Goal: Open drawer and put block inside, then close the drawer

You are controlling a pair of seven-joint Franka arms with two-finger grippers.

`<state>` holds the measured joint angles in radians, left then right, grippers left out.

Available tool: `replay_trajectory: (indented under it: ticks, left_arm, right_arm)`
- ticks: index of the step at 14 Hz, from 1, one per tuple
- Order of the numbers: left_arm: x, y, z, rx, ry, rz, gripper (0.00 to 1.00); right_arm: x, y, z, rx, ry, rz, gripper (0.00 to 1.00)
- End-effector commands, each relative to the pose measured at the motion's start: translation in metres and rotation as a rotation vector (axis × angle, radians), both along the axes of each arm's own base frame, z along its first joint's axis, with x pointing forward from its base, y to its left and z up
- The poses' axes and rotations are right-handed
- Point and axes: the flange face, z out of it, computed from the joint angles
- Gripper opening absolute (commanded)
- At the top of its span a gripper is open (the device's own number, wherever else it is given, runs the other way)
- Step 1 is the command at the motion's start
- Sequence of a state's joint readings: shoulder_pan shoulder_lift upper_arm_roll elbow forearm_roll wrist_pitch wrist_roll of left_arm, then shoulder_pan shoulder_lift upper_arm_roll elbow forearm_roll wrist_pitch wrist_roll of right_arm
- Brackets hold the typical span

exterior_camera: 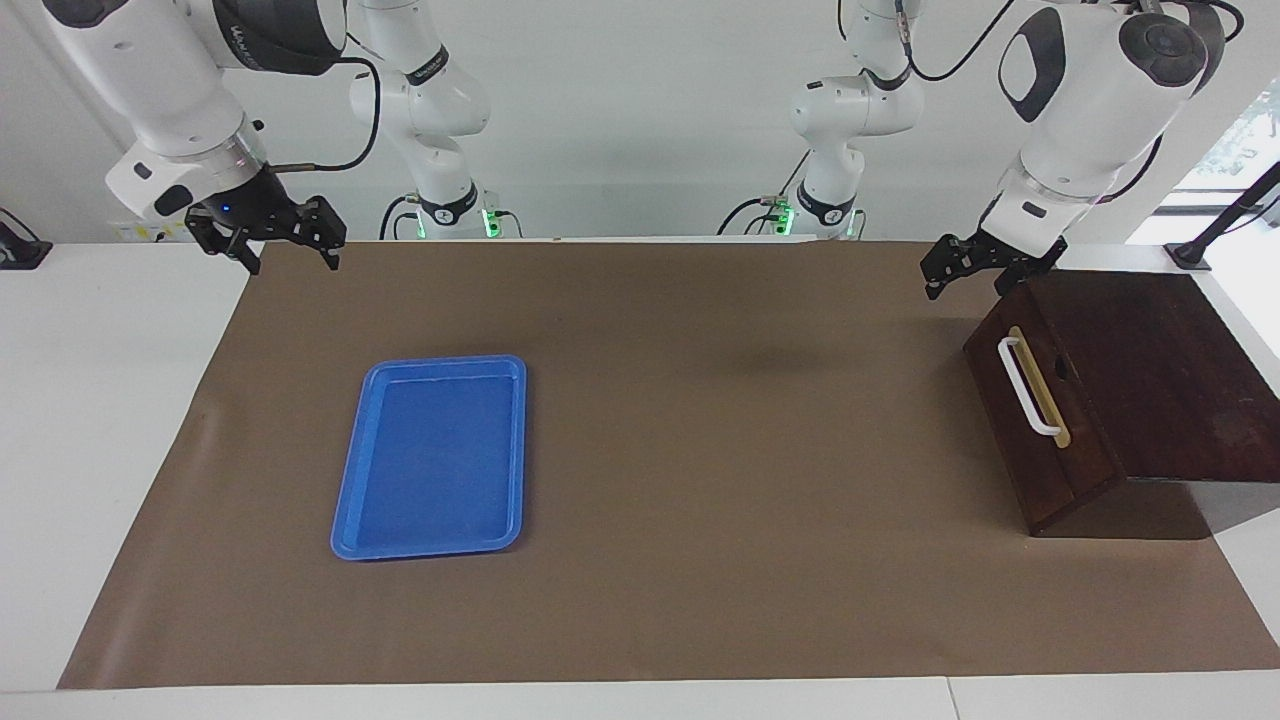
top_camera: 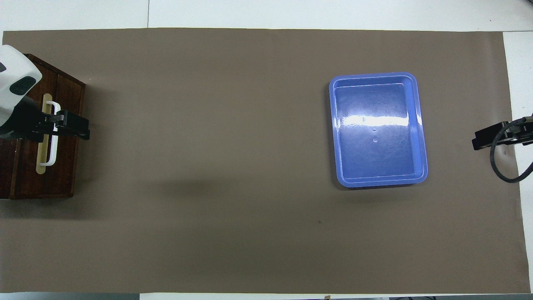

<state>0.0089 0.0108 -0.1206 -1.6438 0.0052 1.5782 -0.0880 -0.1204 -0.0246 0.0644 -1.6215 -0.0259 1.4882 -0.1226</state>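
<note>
The dark wooden cabinet [exterior_camera: 1150,370] stands at the left arm's end of the table. Its drawer [exterior_camera: 1040,450] is shut, with the white bar handle [exterior_camera: 1025,385] on its tan strip; it also shows in the overhead view [top_camera: 66,166]. My left gripper [exterior_camera: 965,283] is open and empty in the air, over the drawer front's top edge near the handle [top_camera: 53,139], not touching it; it also shows in the overhead view [top_camera: 66,126]. My right gripper [exterior_camera: 290,262] is open and empty, waiting over the mat's edge at the right arm's end. The yellow block is not in view.
An empty blue plastic tray [exterior_camera: 430,460] lies on the brown mat [exterior_camera: 700,450] toward the right arm's end; it also shows in the overhead view [top_camera: 377,133]. White table surface borders the mat.
</note>
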Motion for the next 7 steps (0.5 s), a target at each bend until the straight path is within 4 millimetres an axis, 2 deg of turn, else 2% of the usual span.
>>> replay_trajectory:
  ticks: [1,7]
  left_arm:
    - [0.0037,0.0033,0.0044,-0.018,-0.012,-0.006,1.0]
    - [0.0041,-0.0003,0.0057,-0.028,-0.018,-0.01,1.0]
  right_arm:
    - [-0.0047,-0.0013,0.0017,-0.017,-0.005,-0.015,1.0]
    - [-0.0047,-0.0013,0.0017,-0.018,-0.005,-0.017,1.0]
